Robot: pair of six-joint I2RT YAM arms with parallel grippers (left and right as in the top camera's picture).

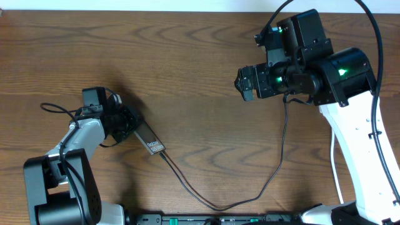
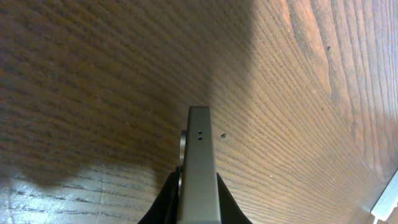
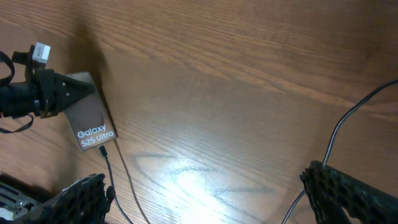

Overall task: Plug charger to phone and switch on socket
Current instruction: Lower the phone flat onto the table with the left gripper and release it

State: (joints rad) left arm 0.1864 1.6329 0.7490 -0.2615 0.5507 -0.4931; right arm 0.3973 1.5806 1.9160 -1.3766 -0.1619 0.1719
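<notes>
Overhead: left arm sits at the lower left, near the counter (image 1: 187, 56) edge on that side. The left gripper (image 1: 128, 125) is closed on the phone (image 1: 150, 141), which angles out toward the lower right. Lettering on the phone reads "Galaxy S25 Ultra".

Left wrist: the phone (image 2: 199, 168) shows edge-on, thin side up, with a black finger pressed on each face. Only the tops of the fingers (image 2: 163, 200) show, and the frame cuts off the rest. A pale object at the bottom right corner is too clipped to identify.

The charger (image 1: 220, 208) meets the phone's free end. Right wrist view shows the plug tip touching that end, but I can't tell whether it is fully seated. The cable runs down, loops just beside the black rig bar (image 1: 206, 219) at the near edge, then climbs toward the right arm. Its far end is hidden under the arm.

Between the phone and the right gripper (image 1: 245, 82) is a wide stretch of wood with only the cable crossing it. There is plenty of room up to the far edge too.

The right gripper hangs at the upper right, well apart from the phone. In the right wrist view its fingers (image 3: 87, 199) are spread wide with nothing between them. Both are cropped by the bottom edge.
</notes>
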